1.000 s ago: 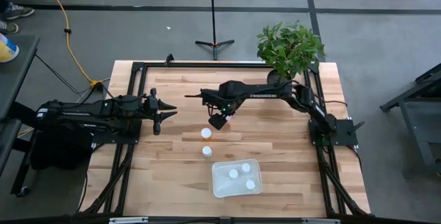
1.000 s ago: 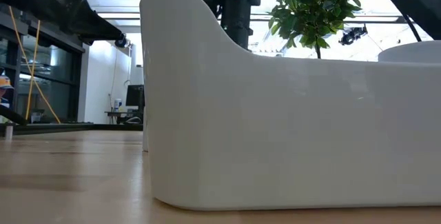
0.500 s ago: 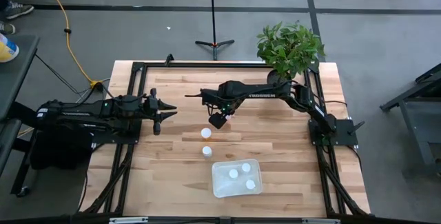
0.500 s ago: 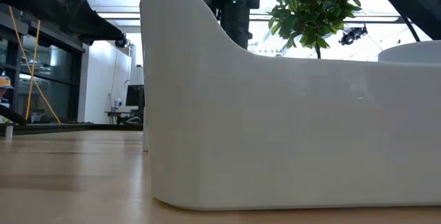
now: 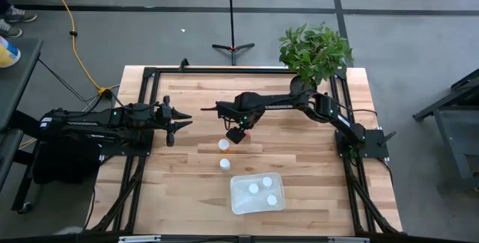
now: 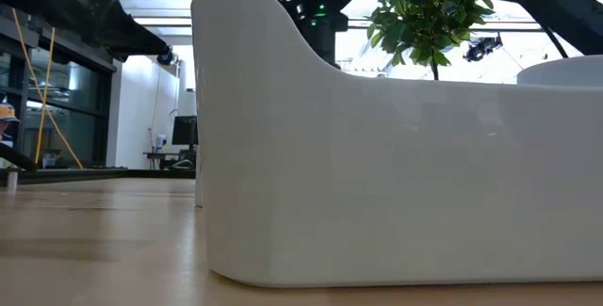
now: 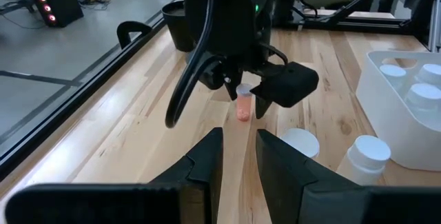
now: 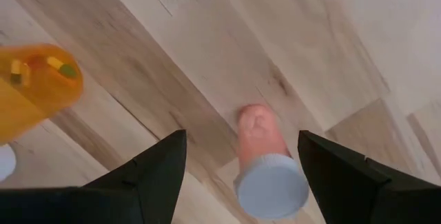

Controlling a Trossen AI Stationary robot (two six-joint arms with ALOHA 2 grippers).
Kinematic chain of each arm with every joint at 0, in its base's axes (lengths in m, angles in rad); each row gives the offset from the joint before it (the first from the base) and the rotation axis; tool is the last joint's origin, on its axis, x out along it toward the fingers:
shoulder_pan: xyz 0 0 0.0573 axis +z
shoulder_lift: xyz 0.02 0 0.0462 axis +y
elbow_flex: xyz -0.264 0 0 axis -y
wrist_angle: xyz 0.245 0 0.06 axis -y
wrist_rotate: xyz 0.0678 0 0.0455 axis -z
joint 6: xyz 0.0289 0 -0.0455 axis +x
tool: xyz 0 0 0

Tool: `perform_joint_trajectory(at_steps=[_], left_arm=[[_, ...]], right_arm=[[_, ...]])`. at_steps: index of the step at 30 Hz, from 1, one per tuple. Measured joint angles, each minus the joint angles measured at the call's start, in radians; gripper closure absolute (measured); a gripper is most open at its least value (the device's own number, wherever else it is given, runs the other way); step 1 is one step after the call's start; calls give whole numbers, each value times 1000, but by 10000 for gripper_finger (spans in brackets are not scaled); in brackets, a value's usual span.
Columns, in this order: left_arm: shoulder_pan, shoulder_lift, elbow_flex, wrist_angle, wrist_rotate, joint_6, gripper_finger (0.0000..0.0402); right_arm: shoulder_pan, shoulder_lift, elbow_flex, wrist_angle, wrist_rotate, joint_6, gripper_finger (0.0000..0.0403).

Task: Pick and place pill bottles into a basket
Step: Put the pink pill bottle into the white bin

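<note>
**Mid-table: 3 bottles binned, 3 left, pink one next**

Inside the basket [image 5: 257, 193], near edge of the table, 3 white-capped pill bottles lie: [image 5: 253, 188], [image 5: 266, 182], [image 5: 272, 199]. Counted from high view; left wrist view shows the same tray corner w/ caps inside.

Outside it, 2 white-capped bottles stand on bare wood to the basket's far-left: one [image 5: 224, 164] just beside the tray, another [image 5: 223, 144] a bit farther off. Third loose one is the small pink/orange-tinged bottle [image 7: 242, 105], upright, white cap; hidden under the arm in high view.

Right gripper [image 8: 241, 151] is directly over that pink bottle, fingers spread wide, one each side, not touching it. An orange vial [image 8: 31, 89] w/ pills shows at the edge of right wrist view; cannot match it to the other views.

Left gripper [image 5: 179, 122] waits at left side of table, well apart from the bottles, fingers [image 7: 207, 156] parted by a narrow gap, holding nothing.

Judgement: approx. half done. Remaining: close on pink bottle, carry to basket, then the 2 white ones.

Plant [image 5: 314, 51] at far-right corner, not involved.
</note>
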Motion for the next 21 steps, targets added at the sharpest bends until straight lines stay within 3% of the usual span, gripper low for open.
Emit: perform_joint_trajectory(at_steps=[13, 21], left_arm=[[0, 0, 0, 0, 0, 0, 277], [0, 0, 0, 0, 0, 0, 277]], right_arm=[[0, 0, 0, -3, 0, -19, 137], [0, 0, 0, -9, -14, -34, 182]])
